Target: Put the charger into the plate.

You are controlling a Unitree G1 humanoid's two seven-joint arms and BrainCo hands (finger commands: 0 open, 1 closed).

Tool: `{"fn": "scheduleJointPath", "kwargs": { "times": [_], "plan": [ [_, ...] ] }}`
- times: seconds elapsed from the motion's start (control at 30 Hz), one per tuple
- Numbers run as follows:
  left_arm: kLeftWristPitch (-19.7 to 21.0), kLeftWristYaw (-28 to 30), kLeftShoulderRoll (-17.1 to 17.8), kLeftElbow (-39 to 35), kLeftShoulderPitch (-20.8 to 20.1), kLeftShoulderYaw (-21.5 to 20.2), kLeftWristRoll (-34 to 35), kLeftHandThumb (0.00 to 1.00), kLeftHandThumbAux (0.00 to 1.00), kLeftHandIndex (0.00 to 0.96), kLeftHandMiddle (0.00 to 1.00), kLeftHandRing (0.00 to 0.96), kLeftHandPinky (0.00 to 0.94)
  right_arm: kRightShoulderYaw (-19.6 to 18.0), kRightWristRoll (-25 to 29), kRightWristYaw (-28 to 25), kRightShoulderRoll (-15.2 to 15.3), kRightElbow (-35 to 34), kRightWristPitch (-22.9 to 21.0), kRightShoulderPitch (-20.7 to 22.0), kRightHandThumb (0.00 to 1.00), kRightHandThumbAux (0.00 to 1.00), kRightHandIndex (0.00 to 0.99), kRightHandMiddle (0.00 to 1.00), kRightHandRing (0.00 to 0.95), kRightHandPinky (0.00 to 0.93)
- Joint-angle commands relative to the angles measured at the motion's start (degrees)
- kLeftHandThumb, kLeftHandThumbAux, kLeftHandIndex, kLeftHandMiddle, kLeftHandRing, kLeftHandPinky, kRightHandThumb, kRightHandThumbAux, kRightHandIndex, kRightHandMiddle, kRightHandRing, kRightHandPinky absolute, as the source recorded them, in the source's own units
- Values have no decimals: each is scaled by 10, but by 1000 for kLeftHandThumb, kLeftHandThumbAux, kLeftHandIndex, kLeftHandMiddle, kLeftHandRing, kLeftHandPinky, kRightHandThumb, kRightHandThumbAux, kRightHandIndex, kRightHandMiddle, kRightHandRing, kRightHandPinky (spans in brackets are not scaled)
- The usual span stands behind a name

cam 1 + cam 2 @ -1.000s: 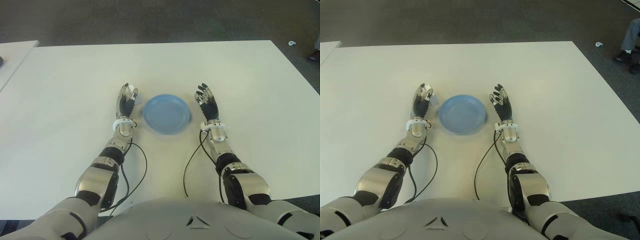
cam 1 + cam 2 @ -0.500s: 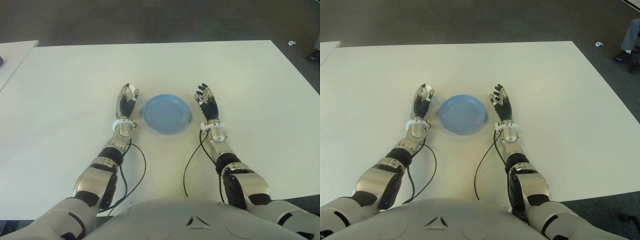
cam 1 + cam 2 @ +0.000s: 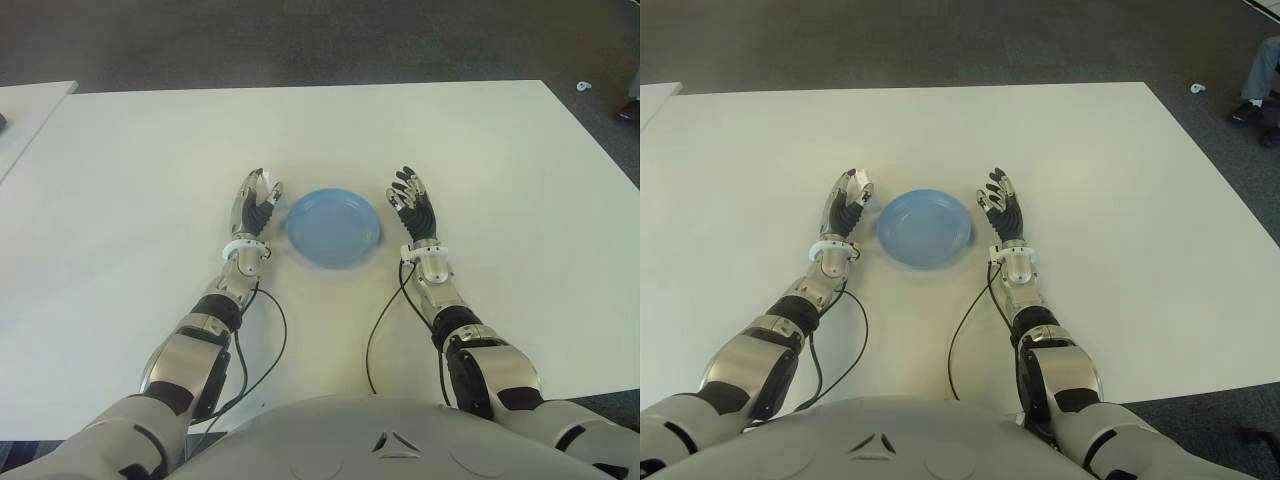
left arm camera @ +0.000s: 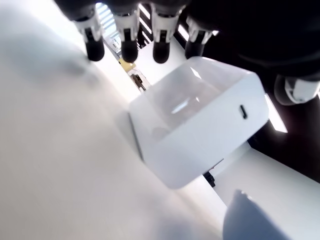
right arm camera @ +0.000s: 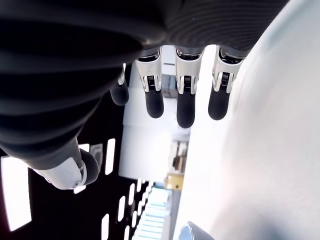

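My left hand holds its fingers open near the white charger on the table just left of the blue plate, not yet gripping, while my right hand shows open right of the plate.

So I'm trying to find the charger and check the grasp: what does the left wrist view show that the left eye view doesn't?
Only the left wrist view shows the white charger clearly, a block with a small port on one face, lying on the table under the left hand's open fingers, not grasped. Only the left eye view shows the whole layout: the left hand left of the blue plate, the open right hand on the plate's right. Both show the white table and some of the plate.
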State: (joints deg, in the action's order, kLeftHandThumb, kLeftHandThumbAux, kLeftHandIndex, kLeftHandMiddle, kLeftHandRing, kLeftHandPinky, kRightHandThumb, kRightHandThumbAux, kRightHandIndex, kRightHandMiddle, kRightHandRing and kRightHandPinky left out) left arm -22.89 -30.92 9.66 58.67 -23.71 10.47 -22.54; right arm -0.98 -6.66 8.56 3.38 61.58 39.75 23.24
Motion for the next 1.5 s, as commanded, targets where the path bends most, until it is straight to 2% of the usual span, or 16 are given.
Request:
{"fn": "scheduleJointPath", "kwargs": {
  "times": [0.03,0.4,0.7,0.97,1.27,1.5],
  "plan": [
    [11,-22,10,15,17,15,-24,337,187,0,0,0,0,10,-11,6,-13,61,-52,-81,0,592,32,151,179,211],
    [14,-75,22,37,10,39,-58,332,153,0,0,0,0,14,-14,13,-13,59,-53,-80,0,607,33,151,182,213],
    [24,-120,35,52,1,66,-90,331,162,0,0,0,0,18,-15,16,-13,57,-52,-81,0,605,35,142,171,202],
    [40,-173,63,66,-12,115,-147,348,170,0,0,0,0,22,-19,17,-12,52,-58,-82,0,572,41,134,157,185],
    [54,-145,77,75,-22,135,-156,352,167,0,0,0,0,27,-20,16,-10,49,-58,-83,0,532,50,135,149,169],
    [44,-110,86,75,-24,138,-147,331,173,0,0,0,0,31,-21,17,-9,47,-59,-84,0,523,49,128,141,163]
  ]
}}
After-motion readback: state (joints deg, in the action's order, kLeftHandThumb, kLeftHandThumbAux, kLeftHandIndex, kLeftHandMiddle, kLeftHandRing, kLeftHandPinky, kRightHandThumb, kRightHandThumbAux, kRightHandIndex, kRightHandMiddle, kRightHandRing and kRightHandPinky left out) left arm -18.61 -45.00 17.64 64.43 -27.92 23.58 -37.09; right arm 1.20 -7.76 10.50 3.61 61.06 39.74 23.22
